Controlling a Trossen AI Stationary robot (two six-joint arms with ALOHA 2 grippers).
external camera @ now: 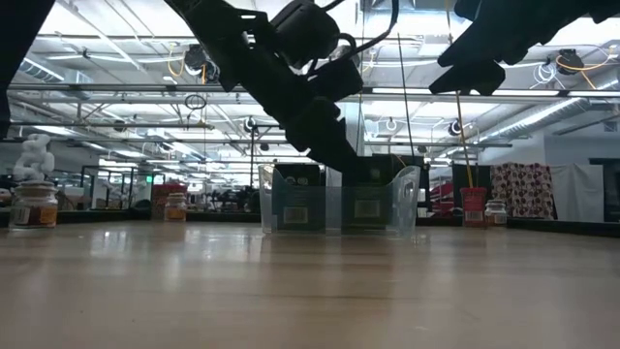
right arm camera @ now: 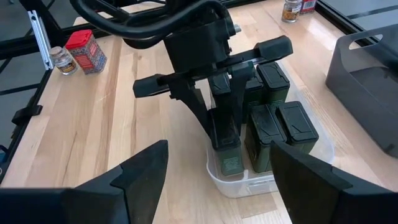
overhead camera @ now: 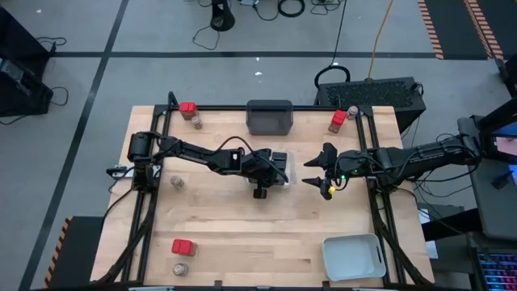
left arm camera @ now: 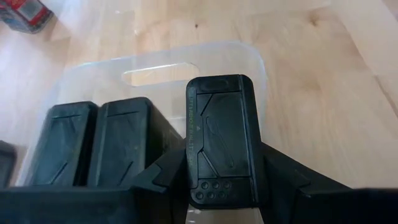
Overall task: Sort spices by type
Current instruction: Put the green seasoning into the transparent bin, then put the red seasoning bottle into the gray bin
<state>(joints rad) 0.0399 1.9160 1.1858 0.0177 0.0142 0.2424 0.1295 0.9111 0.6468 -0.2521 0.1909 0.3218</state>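
A clear tray (overhead camera: pixel 280 167) stands mid-table with several black boxy spices (right arm camera: pixel 273 78) upright in it. My left gripper (left arm camera: pixel 221 177) reaches into the tray's right end, shut on one more black box (right arm camera: pixel 225 140). To the right of the tray my right gripper (right arm camera: pixel 217 177) hangs open above the table and holds nothing. Red-topped spices (overhead camera: pixel 187 107) and round jars (overhead camera: pixel 176 183) stand on the wood toward the table's corners. My left gripper pinches the black box between its two fingers (left arm camera: pixel 168 177), one on each long side (left arm camera: pixel 189 143) near the lid. The fingers slant down from the table's left. The box stands upright inside the tray's right end; whether its bottom touches the tray floor I cannot tell.
A dark grey tray (overhead camera: pixel 269 115) sits at the far edge's middle and a pale grey tray (overhead camera: pixel 353 257) at the near right corner. Red-topped spice and jar pairs stand far left, far right (overhead camera: pixel 338 119) and near left (overhead camera: pixel 183 246). Black frame rails run along both sides.
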